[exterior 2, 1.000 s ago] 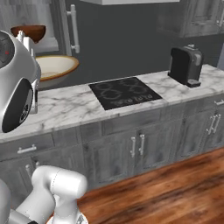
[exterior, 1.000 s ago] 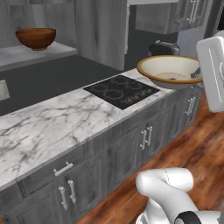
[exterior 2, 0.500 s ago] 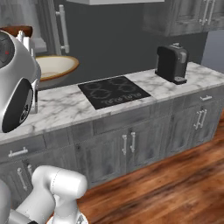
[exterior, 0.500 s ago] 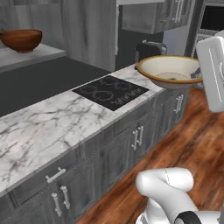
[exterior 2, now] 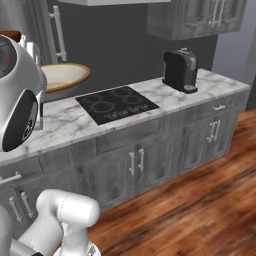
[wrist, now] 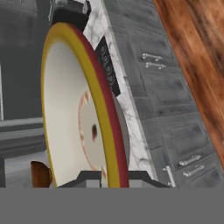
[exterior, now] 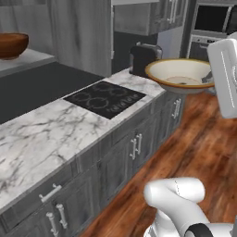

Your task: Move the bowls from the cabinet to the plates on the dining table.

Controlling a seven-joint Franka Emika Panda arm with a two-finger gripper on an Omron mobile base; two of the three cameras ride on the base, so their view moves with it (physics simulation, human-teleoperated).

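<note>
My gripper (wrist: 109,178) is shut on the rim of the wide beige bowl (wrist: 72,109) with the tan-brown rim. I carry that bowl (exterior: 179,76) level, out past the right end of the stove counter, and it shows at the left as the beige bowl (exterior 2: 61,78). The reddish-brown bowl (exterior: 11,44) stands on an open shelf of the grey cabinet (exterior: 79,33) at the far left. That cabinet's long silver handle (exterior 2: 58,33) shows behind the carried bowl. The plates and the dining table are out of view.
A marble counter (exterior: 37,139) with a black stove (exterior: 105,98) over grey drawers runs along the left. A dark coffee machine (exterior 2: 180,70) stands on its far end. The wooden floor (exterior 2: 200,210) lies open to the right. A built-in oven (exterior: 210,18) is at the back.
The whole scene has slid left in both base views, so the base has moved. The beige bowl stays in the shut gripper at the same place in each view.
</note>
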